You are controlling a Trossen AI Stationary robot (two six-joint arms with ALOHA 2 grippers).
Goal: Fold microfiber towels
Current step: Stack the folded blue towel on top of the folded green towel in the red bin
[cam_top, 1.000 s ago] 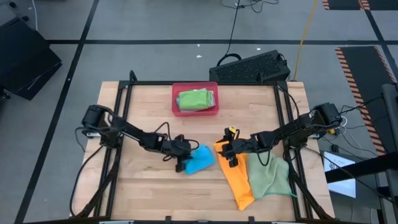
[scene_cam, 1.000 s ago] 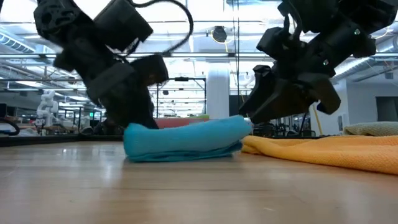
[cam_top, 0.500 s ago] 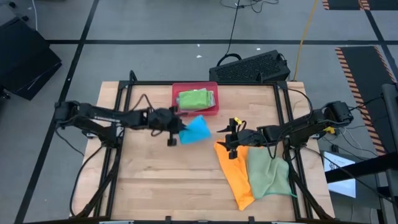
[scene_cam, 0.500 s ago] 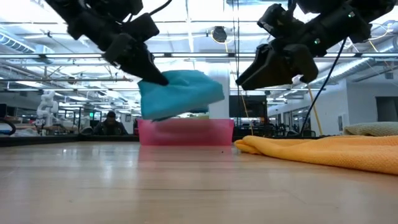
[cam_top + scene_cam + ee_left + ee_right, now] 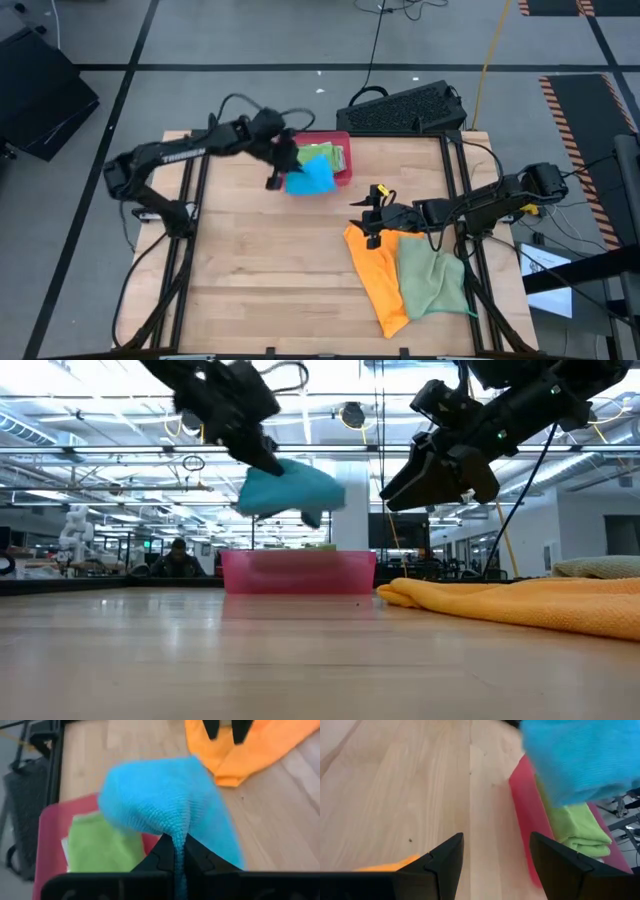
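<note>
Carrying folded blue towel [image 5: 311,177] clamped in left gripper [image 5: 288,168], now risen over pink tray [image 5: 341,176]; right gripper [image 5: 373,218] idle, fingers apart.

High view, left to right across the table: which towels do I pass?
Blue towel held in the left gripper over the tray's edge, then orange towel, then light green towel.

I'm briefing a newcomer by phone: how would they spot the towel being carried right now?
Find the pink-red tray at the table's far edge, with a folded light green towel in it. The blue towel hangs in the air over the tray's near edge, pinched in the left gripper. It alone is blue and off the table.
</note>
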